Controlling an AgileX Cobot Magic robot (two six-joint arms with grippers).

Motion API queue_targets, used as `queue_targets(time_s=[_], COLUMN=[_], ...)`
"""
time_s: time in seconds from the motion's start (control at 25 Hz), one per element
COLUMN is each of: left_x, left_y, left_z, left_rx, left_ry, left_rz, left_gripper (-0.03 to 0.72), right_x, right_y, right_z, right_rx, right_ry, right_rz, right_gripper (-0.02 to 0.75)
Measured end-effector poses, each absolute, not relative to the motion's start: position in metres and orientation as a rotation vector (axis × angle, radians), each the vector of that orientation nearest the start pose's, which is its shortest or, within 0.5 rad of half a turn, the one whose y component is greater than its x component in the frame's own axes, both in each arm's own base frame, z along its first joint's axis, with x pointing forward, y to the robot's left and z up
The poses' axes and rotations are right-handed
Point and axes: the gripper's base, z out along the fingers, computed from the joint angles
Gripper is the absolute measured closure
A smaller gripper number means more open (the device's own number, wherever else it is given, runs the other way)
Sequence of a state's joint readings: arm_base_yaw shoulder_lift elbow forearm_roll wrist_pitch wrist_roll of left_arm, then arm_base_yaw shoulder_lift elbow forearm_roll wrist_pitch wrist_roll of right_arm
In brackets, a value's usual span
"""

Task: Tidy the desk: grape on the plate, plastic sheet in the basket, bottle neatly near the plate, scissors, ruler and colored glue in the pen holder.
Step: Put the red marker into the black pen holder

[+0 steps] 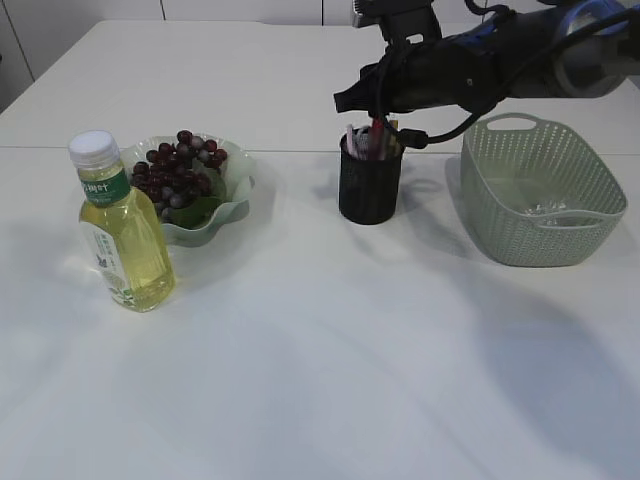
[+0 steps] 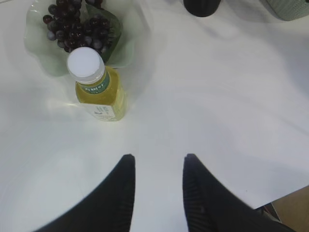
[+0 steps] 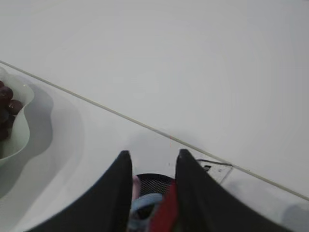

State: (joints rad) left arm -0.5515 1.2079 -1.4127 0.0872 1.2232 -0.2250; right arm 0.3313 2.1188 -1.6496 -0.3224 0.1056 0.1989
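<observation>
Grapes (image 1: 180, 165) lie heaped on the pale green wavy plate (image 1: 236, 190) at the far left of the white table (image 1: 330, 360). Just in front of the plate, on its near-left side, the bottle (image 1: 122, 228) of yellow drink stands upright with its white cap on; from the left wrist view it is just beside the plate's rim, though contact cannot be told.

At the middle of the table stands the black mesh pen holder (image 1: 369, 188), with a few coloured items sticking up out of it, among them something red (image 3: 166, 212) and something light blue (image 3: 143, 203); which is scissors, ruler or glue cannot be told. To its right sits the grey-green woven basket (image 1: 540, 195), with a clear plastic sheet (image 1: 535, 208) faintly visible inside.

The right gripper (image 3: 152, 159) hangs directly over the pen holder, its jaws partly apart, with the red item rising between them; whether they grip it cannot be told. The left gripper (image 2: 158, 162) hovers above bare table near the front edge, jaws partly apart and holding nothing, well apart from the bottle.
</observation>
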Motion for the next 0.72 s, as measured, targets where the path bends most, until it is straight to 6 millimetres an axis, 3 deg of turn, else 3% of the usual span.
queue_targets(time_s=[0.16,0.36,0.48,0.72], left_x=[0.195,0.195,0.195,0.195], left_y=[-0.111,-0.111,-0.111,-0.111], left_z=[0.421,0.421,0.421,0.422], left_rx=[0.411,0.411,0.411,0.389], left_ry=[2.474,2.474,2.474,2.47], left_rz=[-0.207,-0.207,-0.207,-0.218], left_gripper=[0.445,0.445,0.428,0.232], right_x=[0.475,0.469,0.457,0.412], right_y=[0.16,0.157,0.152,0.141], right_z=[0.228,0.232,0.256,0.321], right_rx=[-0.435,-0.421,-0.381,-0.211], right_ry=[2.019,2.082,2.13,2.264], right_rz=[0.096,0.076,0.068,0.189], right_gripper=[0.394,0.363,0.361,0.36])
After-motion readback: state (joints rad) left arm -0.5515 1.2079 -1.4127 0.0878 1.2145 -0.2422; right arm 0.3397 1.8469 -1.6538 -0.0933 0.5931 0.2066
